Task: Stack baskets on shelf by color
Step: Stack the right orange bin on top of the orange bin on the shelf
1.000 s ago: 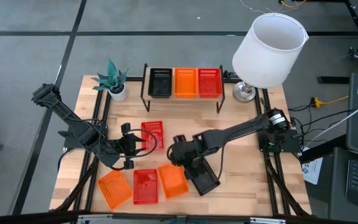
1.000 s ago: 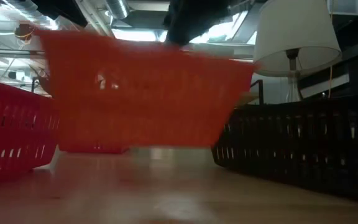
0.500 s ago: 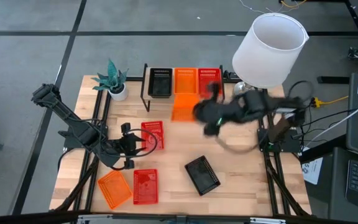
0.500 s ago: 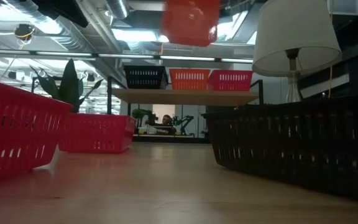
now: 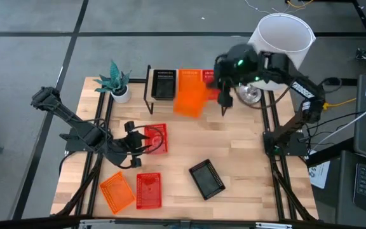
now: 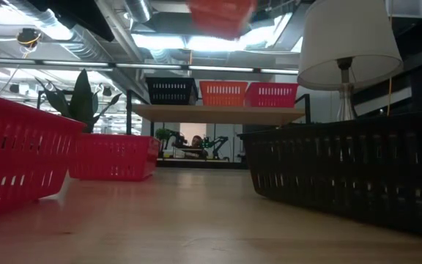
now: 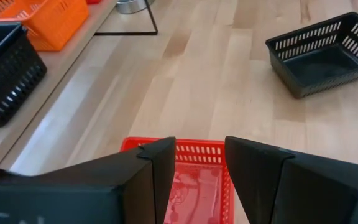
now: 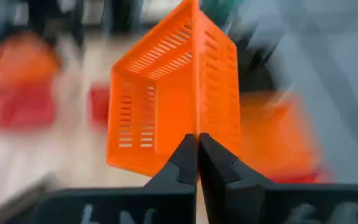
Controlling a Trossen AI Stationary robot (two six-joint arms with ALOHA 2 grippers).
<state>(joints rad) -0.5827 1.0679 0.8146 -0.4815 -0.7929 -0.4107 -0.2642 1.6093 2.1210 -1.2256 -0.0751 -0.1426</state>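
My right gripper (image 5: 212, 95) is shut on an orange basket (image 5: 190, 100) high in the air, just in front of the shelf (image 5: 186, 95). A black basket (image 5: 164, 83), an orange one (image 5: 190, 77) and a red one (image 6: 272, 94) stand side by side on the shelf. My left gripper (image 7: 201, 149) is open over the near end of a red basket (image 7: 197, 183) on the table's left half. An orange (image 5: 116, 193), a red (image 5: 148, 189) and a black basket (image 5: 206, 179) lie near the front edge. My right gripper holds the orange basket by one wall, at its rim (image 8: 197, 127), one finger inside the basket and one outside. The basket hangs tilted beyond the fingers, its open side turned sideways, lifted well clear of table and shelf.
A white lamp (image 5: 275, 49) stands at the far right beside the shelf, a potted plant (image 5: 115, 83) at the far left. Bare wood lies between the shelf and the front baskets (image 5: 234, 146).
My right gripper has carried the orange basket from the front of the table up and toward the far edge, tipping as it went; the basket now hangs high in front of the shelf. The black basket it passed stays on the table.
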